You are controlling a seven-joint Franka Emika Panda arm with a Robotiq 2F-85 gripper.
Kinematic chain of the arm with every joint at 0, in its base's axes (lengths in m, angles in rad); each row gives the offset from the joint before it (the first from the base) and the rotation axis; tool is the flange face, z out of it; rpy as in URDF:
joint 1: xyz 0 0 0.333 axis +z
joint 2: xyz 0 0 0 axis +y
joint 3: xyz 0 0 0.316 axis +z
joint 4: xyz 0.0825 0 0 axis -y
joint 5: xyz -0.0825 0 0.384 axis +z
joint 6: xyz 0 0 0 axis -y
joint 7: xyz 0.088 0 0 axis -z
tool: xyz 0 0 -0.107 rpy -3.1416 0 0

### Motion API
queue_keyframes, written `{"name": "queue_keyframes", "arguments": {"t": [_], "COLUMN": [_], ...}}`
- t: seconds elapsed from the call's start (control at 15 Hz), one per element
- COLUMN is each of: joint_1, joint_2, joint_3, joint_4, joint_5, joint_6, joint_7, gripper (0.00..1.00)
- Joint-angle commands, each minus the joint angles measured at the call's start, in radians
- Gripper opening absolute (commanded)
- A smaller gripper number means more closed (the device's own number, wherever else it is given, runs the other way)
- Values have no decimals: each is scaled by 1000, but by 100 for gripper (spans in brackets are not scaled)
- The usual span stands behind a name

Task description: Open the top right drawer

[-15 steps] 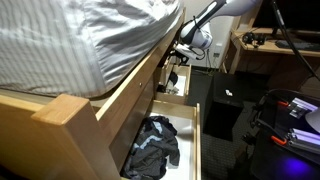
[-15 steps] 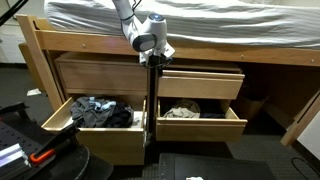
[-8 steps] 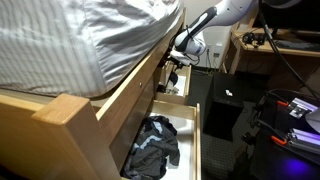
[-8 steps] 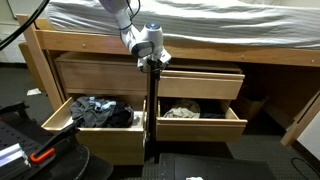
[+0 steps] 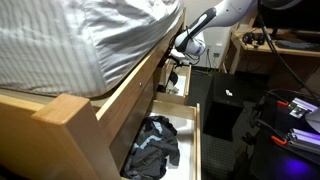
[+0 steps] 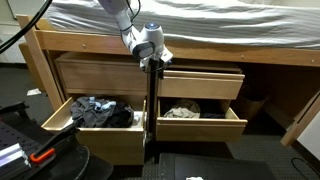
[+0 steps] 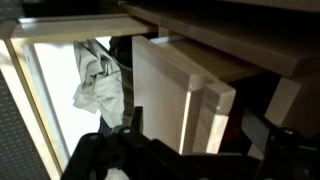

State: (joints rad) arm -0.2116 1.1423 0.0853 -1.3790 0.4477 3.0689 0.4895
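The black Robotiq gripper sits at the left end of the pale wooden top right drawer, beneath the grey-striped mattress. In the wrist view its fingers are spread wide with a pale wooden panel edge between them, clamping nothing. Below, the open wooden lower right drawer holds a light crumpled cloth.

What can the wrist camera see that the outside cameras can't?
Only the wrist view shows the gripper up close, with its fingers wide apart. Only the exterior views show the mattress, the arm and the dark clothes in a bottom drawer. Both kinds of view show the white cloth and the light wooden drawer fronts.
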Motion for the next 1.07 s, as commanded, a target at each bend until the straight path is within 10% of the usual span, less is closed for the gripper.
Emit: {"name": "queue_keyframes", "arguments": {"t": [0.0, 1.0], "joint_1": [40, 4], "joint_2": [49, 45], "joint_3": [-65, -57], "joint_4": [45, 51], "joint_5": [65, 51], "joint_6": [161, -21], "joint_7": [50, 29], "gripper": [100, 100]}}
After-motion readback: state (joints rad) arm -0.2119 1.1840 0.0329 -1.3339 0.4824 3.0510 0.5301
